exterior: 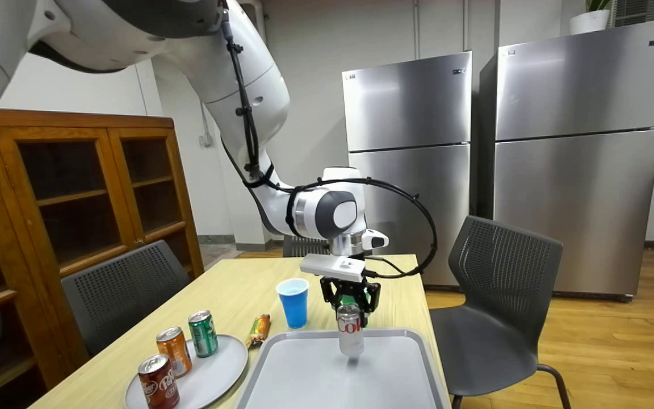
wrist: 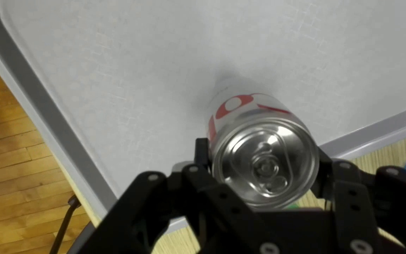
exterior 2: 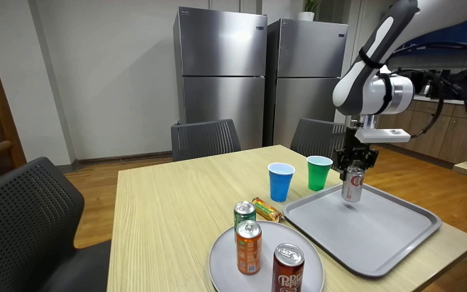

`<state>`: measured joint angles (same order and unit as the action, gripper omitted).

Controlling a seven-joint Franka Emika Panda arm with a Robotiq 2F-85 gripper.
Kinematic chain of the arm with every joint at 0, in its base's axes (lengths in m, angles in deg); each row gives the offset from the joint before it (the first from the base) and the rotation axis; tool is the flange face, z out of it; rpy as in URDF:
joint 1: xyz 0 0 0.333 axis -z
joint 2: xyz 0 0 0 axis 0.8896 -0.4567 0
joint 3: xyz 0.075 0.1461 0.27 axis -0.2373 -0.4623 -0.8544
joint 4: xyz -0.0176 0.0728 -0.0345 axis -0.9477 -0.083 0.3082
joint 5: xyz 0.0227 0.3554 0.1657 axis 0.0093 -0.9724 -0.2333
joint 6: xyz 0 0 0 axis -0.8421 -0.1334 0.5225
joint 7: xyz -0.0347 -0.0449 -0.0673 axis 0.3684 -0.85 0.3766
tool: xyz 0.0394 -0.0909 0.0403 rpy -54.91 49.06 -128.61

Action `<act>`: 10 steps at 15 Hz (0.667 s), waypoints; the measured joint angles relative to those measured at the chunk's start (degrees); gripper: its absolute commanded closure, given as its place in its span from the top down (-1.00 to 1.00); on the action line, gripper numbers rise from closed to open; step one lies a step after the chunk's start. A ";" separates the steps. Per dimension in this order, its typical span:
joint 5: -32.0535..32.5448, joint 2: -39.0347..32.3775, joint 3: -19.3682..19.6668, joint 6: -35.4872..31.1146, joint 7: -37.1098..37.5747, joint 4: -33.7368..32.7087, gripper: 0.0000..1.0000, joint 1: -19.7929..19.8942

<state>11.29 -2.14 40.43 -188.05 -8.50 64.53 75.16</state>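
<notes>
My gripper (exterior: 352,317) is shut on a silver can with red lettering (exterior: 351,339). The can is upright, or nearly so, a little above the grey tray (exterior: 327,386), with a shadow beneath it. In the wrist view the black fingers (wrist: 262,160) press on both sides of the can near its lid (wrist: 259,141). The can also shows in an exterior view (exterior 2: 352,190), near the tray's far edge. A green cup (exterior 2: 318,176) stands just beyond the tray, mostly hidden behind the gripper in an exterior view (exterior: 348,299). A blue cup (exterior: 294,305) stands beside it.
A round grey plate (exterior 2: 223,259) holds a green can (exterior: 203,335), an orange can (exterior: 174,353) and a dark red Dr Pepper can (exterior: 158,383). A wrapped snack (exterior 2: 266,209) lies between plate and tray. Chairs (exterior: 500,318) surround the wooden table (exterior 2: 160,211).
</notes>
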 measured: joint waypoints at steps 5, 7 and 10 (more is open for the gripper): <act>0.00 -2.60 1.11 2.07 0.12 -3.08 -0.23 0.02; 0.00 -3.34 1.30 2.35 0.25 -3.87 -0.23 0.03; 0.00 -4.24 1.58 2.53 0.55 -4.74 -0.23 0.03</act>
<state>11.29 -6.37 42.02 -185.52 -7.95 59.79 75.19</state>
